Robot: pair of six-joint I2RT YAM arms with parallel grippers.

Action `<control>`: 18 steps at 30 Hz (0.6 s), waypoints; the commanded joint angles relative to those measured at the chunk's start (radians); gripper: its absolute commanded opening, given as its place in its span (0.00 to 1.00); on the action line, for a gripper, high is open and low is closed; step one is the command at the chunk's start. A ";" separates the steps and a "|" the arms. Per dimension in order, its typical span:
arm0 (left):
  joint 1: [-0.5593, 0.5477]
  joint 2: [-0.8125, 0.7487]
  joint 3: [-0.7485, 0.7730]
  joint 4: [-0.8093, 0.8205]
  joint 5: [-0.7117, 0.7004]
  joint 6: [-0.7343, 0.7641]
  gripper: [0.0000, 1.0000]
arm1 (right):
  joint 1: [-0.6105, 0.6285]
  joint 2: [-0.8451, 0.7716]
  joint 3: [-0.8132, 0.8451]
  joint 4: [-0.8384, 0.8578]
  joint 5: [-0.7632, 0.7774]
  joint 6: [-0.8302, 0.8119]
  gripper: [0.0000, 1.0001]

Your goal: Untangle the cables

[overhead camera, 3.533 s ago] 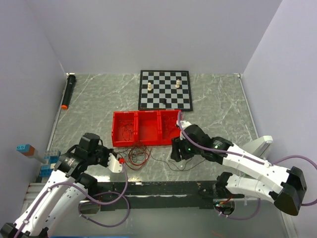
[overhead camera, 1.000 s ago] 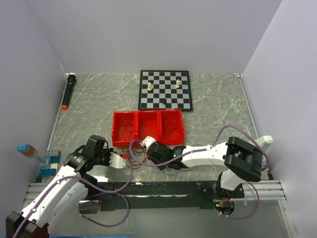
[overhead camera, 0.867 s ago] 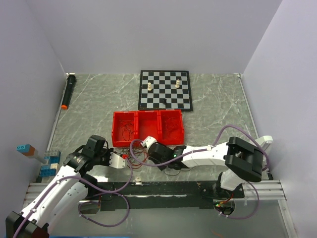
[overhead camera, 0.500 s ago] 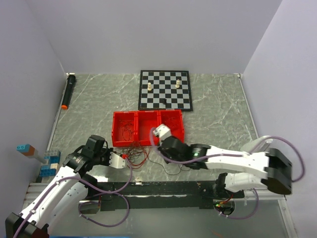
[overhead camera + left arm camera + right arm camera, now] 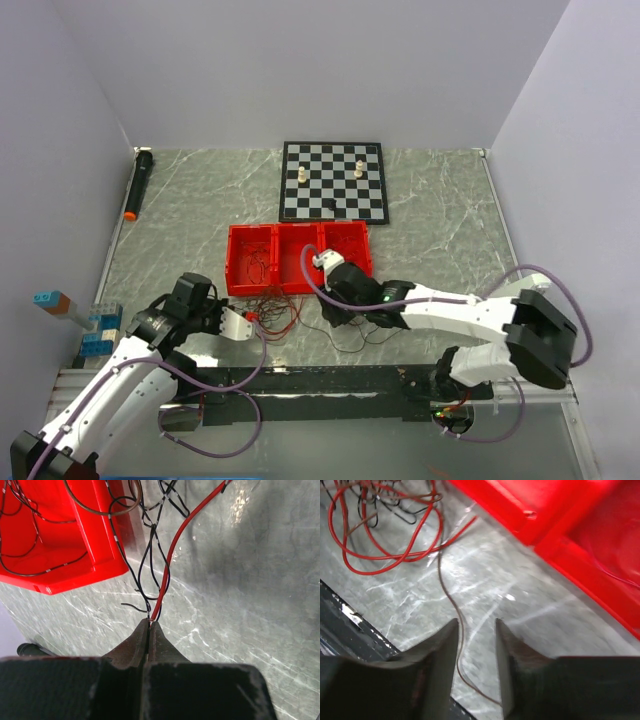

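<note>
The cables (image 5: 275,312) are a loose tangle of thin red and black wires on the marble table, just in front of the red tray (image 5: 300,228). My left gripper (image 5: 248,320) is at the tangle's left edge. In the left wrist view it (image 5: 150,622) is shut on a red wire (image 5: 175,550) and black wires (image 5: 150,565). My right gripper (image 5: 332,310) hovers to the right of the tangle. It (image 5: 476,625) is open and holds nothing. A thin brown wire (image 5: 447,595) lies on the table beneath its left finger. The red loops (image 5: 385,555) sit beyond.
The tray's left compartment (image 5: 45,540) holds more thin wires. A chessboard (image 5: 333,181) with a few pieces lies at the back. A black torch with an orange tip (image 5: 138,183) lies far left. Blue blocks (image 5: 95,330) stand near the left arm. A black rail (image 5: 330,385) runs along the near edge.
My right gripper has pulled away from the tangle to the right and opened its jaws. The left gripper has moved lower and a little sideways, shut on the wires.
</note>
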 commanded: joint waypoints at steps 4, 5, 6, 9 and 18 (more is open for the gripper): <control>0.004 0.024 -0.065 0.036 -0.108 0.028 0.01 | 0.013 0.181 0.103 0.195 -0.153 -0.077 0.46; 0.004 0.030 -0.075 0.042 -0.122 0.033 0.01 | 0.016 0.206 0.109 0.207 -0.159 -0.080 0.46; 0.004 0.038 -0.085 0.048 -0.139 0.031 0.01 | 0.020 0.223 0.114 0.219 -0.162 -0.080 0.46; 0.006 0.056 -0.097 0.064 -0.153 0.021 0.01 | 0.037 0.269 0.135 0.233 -0.156 -0.083 0.46; 0.006 0.056 -0.105 0.065 -0.141 0.034 0.01 | 0.046 0.298 0.203 0.233 -0.076 -0.164 0.43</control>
